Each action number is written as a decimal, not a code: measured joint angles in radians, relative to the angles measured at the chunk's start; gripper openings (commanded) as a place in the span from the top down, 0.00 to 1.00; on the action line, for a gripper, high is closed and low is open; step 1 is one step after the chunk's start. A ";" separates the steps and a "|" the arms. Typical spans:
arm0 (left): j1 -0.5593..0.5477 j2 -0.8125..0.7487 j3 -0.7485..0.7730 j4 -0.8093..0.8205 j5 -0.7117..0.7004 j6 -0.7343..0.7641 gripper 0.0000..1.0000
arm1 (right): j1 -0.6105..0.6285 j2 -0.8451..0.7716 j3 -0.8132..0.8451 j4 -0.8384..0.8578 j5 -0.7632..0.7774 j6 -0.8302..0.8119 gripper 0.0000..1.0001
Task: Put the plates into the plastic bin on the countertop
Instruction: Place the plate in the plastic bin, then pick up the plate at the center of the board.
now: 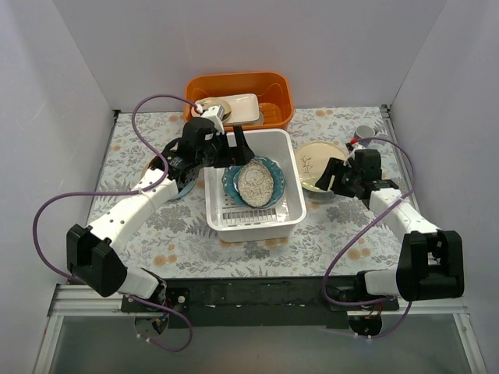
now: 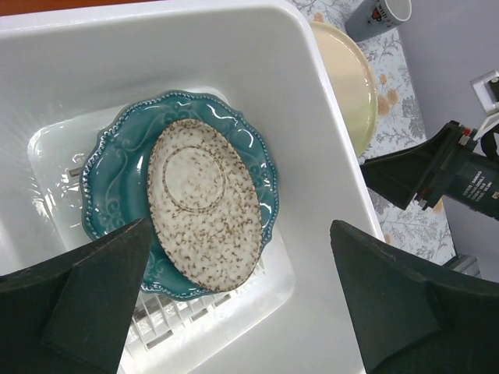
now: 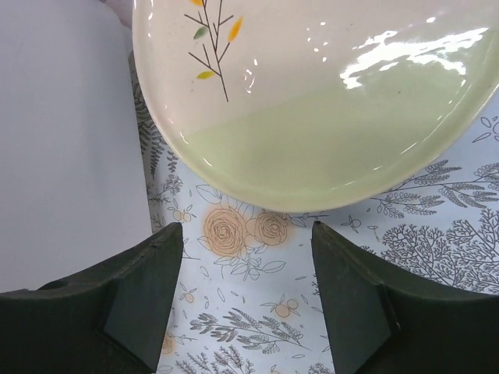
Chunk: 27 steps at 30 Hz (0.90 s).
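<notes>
The white plastic bin (image 1: 292, 209) stands mid-counter. In it lies the scalloped teal plate (image 1: 269, 173) with a cream, brown-speckled dish (image 1: 255, 184) resting on top; both show in the left wrist view, teal plate (image 2: 117, 167) and dish (image 2: 207, 206). My left gripper (image 1: 232, 156) hovers open and empty over the bin's back left part (image 2: 238, 300). The cream plate with a leaf sprig (image 1: 316, 160) lies on the countertop right of the bin. My right gripper (image 1: 333, 176) is open and empty just short of its near rim (image 3: 312, 101), fingertips (image 3: 173, 234) apart from it.
An orange tub (image 1: 277, 86) with a white rectangular dish (image 1: 242, 107) stands behind the bin. A grey mug (image 1: 364, 132) sits back right. A dark plate (image 1: 154, 165) and a light blue one (image 1: 185, 189) peek from under my left arm. White walls enclose three sides.
</notes>
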 measured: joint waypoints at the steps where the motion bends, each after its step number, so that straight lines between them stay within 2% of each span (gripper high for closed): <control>1: 0.000 0.003 0.000 0.000 0.006 0.000 0.02 | -0.007 -0.009 -0.003 0.005 -0.004 0.002 0.25; 6: -0.001 0.025 0.000 0.000 0.033 -0.001 0.02 | -0.060 -0.058 -0.060 0.051 -0.040 0.015 0.25; 17: -0.002 0.025 -0.043 0.015 0.063 -0.010 0.02 | -0.296 -0.065 -0.204 0.200 -0.245 0.066 0.26; 27: -0.002 0.016 -0.063 0.017 0.076 -0.019 0.02 | -0.409 0.065 -0.327 0.450 -0.434 0.187 0.28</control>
